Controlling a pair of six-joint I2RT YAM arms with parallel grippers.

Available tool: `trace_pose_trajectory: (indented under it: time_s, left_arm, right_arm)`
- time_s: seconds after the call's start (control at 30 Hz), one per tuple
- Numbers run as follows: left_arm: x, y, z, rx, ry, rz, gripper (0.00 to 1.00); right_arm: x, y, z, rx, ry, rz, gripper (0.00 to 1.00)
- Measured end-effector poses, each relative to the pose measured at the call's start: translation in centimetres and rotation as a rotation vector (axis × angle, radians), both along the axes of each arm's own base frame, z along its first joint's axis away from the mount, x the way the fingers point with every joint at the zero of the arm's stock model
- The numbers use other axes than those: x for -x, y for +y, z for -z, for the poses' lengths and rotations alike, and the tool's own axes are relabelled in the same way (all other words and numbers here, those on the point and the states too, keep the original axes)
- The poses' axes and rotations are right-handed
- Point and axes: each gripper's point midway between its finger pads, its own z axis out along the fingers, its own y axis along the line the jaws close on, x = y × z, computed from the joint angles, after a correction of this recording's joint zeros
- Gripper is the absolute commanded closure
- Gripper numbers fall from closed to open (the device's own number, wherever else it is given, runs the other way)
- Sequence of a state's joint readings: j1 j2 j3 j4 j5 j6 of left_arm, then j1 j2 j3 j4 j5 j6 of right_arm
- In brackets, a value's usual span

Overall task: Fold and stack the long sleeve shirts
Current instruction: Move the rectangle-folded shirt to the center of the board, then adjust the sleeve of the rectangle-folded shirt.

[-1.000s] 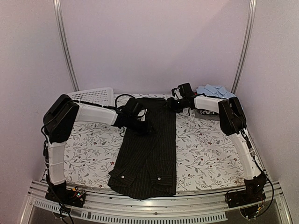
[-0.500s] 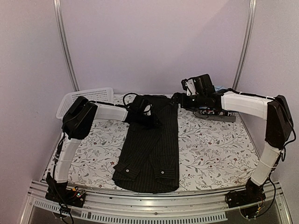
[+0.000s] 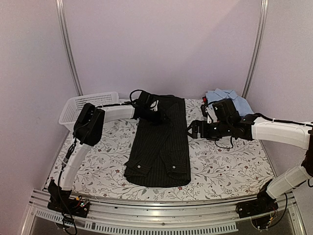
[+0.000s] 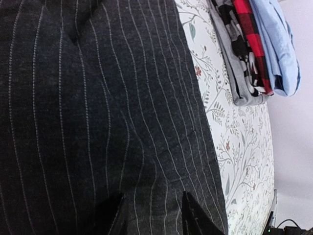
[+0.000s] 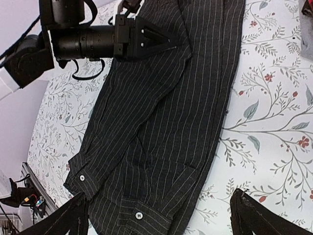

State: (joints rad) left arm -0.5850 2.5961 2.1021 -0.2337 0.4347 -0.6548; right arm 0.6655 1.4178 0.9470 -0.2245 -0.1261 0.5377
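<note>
The black pinstriped shirt lies folded lengthwise at mid-desk. The left end effector rests at its far end, narrowly parted; a grip cannot be confirmed. The right end effector is spread wide and empty. The light blue shirt lies far right.

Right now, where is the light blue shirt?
In the top view, the light blue shirt lies at the table's far right corner, behind the right tool and right of the black pinstriped shirt.

Floral table, black pinstriped shirt mid-table, white basket far-left, folded pile (blue shirt topmost) far-right
</note>
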Motion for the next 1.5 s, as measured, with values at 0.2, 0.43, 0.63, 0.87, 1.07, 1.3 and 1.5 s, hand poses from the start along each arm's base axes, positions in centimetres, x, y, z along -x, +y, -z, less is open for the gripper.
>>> trace_pose_trajectory:
  time_s: [0.2, 0.43, 0.63, 0.87, 1.07, 1.3, 1.5]
  left_arm:
    - [4.3, 2.2, -5.7, -0.018, -0.011, 0.036, 0.62]
    - [14.3, 8.4, -12.7, -0.025, -0.083, 0.009, 0.62]
    - [24.8, 10.2, -5.3, -0.212, 0.043, 0.033, 0.63]
    - [31.6, 10.3, -1.6, -0.394, 0.08, 0.056, 0.63]
    - [30.7, 8.4, -2.3, -0.497, 0.022, -0.012, 0.62]
    - [32.1, 8.4, 0.3, -0.663, 0.029, -0.015, 0.61]
    - [32.3, 8.9, 1.8, -0.776, 0.027, -0.041, 0.62]
  right_arm:
    - [4.2, 0.0, 4.1, 0.028, 0.114, -0.018, 0.01]
    - [8.6, 0.5, 6.0, 0.031, 0.188, -0.013, 0.01]
    - [11.5, 1.2, 6.0, 0.009, 0.207, 0.01, 0.01]
    - [13.7, 1.1, 6.6, 0.029, 0.233, 0.058, 0.01]
    - [14.2, 0.2, 6.8, 0.031, 0.237, 0.103, 0.01]
    - [14.1, -0.2, 6.3, 0.016, 0.229, 0.126, 0.01]
    - [14.1, -0.3, 6.3, 0.018, 0.229, 0.125, 0.01]
